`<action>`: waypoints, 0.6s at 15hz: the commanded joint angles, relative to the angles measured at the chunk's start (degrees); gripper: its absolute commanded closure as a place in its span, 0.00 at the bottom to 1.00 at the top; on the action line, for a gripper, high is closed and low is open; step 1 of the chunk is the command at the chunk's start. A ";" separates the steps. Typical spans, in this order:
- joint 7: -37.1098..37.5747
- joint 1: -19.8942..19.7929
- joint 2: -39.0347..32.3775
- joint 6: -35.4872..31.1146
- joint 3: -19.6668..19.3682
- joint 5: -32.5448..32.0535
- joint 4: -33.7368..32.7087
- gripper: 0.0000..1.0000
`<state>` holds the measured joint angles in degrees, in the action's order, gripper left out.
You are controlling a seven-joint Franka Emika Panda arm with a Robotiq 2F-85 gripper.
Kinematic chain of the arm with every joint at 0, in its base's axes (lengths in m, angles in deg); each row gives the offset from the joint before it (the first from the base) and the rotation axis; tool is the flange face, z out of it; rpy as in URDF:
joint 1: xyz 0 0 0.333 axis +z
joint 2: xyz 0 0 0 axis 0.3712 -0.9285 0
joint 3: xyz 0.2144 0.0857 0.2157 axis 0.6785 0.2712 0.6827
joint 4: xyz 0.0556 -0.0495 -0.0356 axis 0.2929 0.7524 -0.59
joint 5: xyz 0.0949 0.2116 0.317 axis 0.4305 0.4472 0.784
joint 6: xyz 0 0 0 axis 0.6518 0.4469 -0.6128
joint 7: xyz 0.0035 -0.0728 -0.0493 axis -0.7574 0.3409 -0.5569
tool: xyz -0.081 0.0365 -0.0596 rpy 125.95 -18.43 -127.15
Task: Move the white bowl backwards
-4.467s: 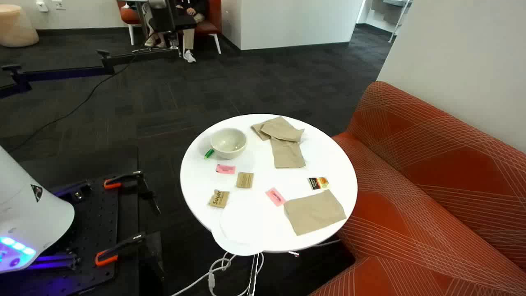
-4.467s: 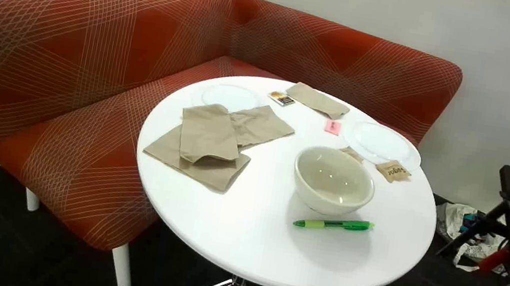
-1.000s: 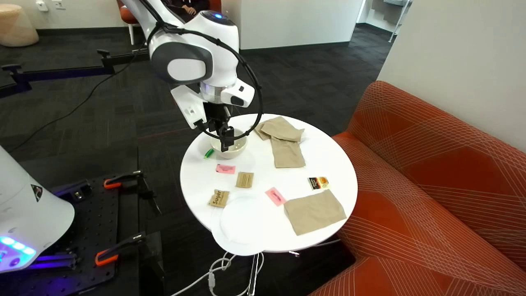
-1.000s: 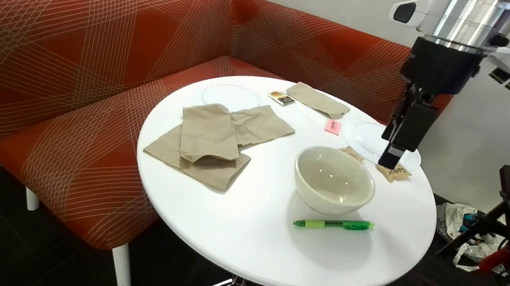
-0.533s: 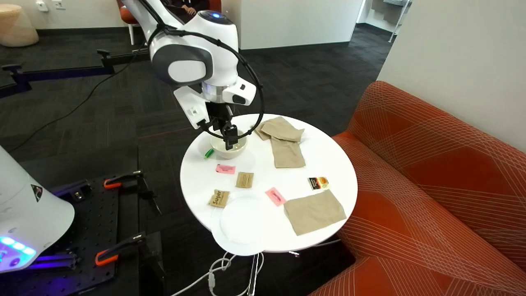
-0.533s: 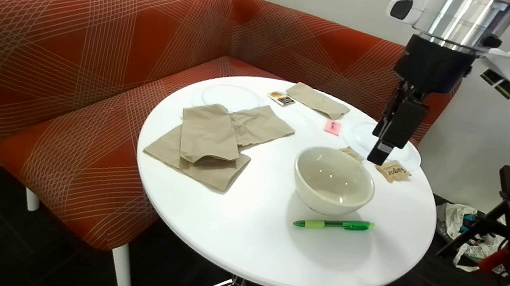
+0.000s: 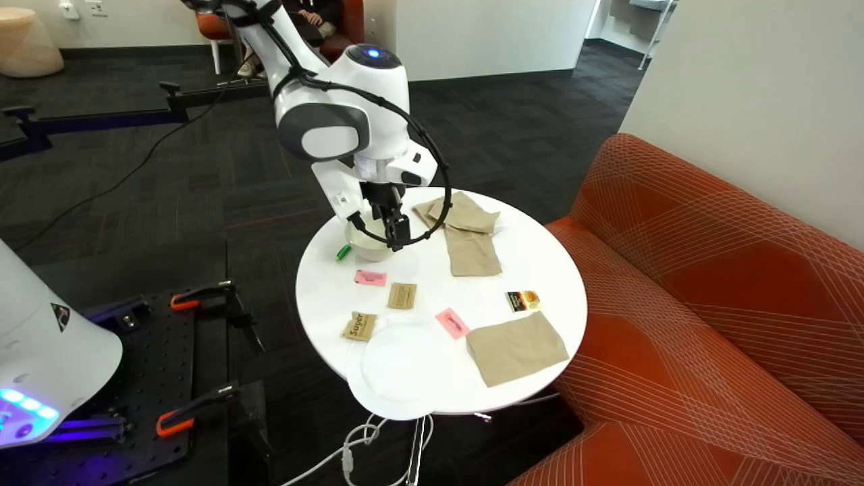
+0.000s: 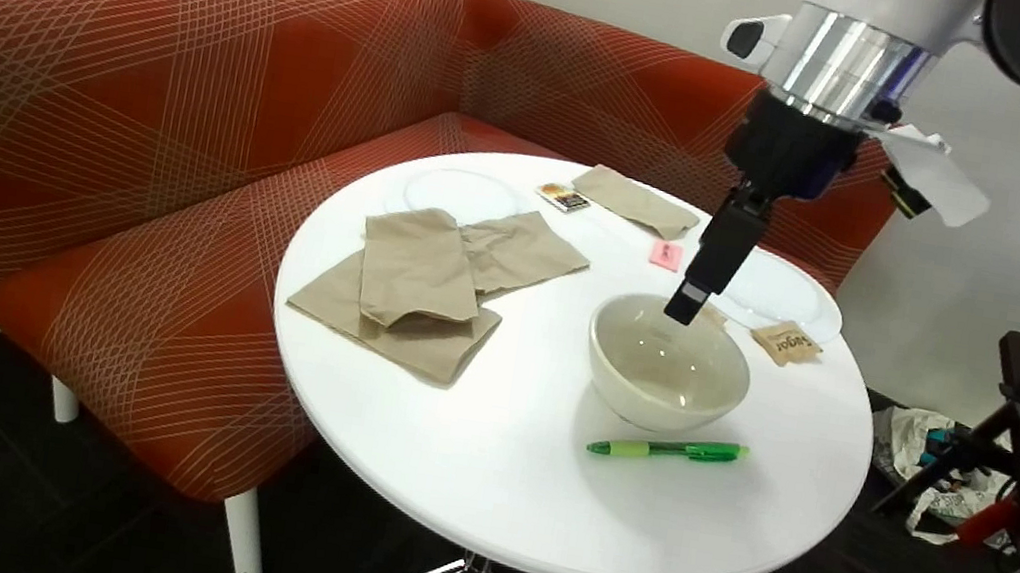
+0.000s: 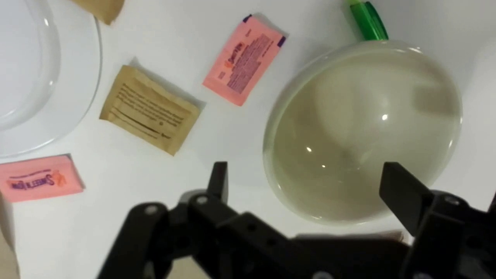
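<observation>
The white bowl (image 8: pixel 656 389) stands upright on the round white table (image 8: pixel 480 484), with its far rim partly behind my fingers. In an exterior view the bowl (image 7: pixel 368 250) is partly hidden by my gripper (image 7: pixel 398 246). My gripper (image 8: pixel 685 311) is open and empty at the bowl's rim, tilted. In the wrist view the bowl (image 9: pixel 368 116) fills the right side. One finger of my gripper (image 9: pixel 304 176) appears over the bowl's inside and the other outside its rim. I cannot tell whether a finger touches it.
A green pen (image 8: pixel 668 450) lies close beside the bowl. Pink packets (image 9: pixel 244 60) and brown sugar packets (image 9: pixel 149 110) lie near it. Clear plates (image 8: pixel 772 290) and tan cloths (image 8: pixel 421 273) are on the table. A red bench (image 7: pixel 648 304) borders it.
The arm was mostly out of view at first, then came in over the table. In the last second my gripper has moved across to the bowl's rim. The bowl has not moved.
</observation>
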<state>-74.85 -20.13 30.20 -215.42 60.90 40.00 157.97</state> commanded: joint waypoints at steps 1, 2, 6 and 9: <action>-2.08 -3.66 -4.73 -0.05 2.50 1.15 -4.25 0.00; -2.28 -4.34 -5.84 0.45 3.05 1.09 -5.18 0.00; -3.41 -7.18 -9.65 1.56 5.55 0.84 -8.13 0.25; -3.74 -8.39 -11.34 1.60 6.61 0.44 -9.25 0.42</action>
<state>-77.05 -26.51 20.59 -215.30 65.75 40.00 150.93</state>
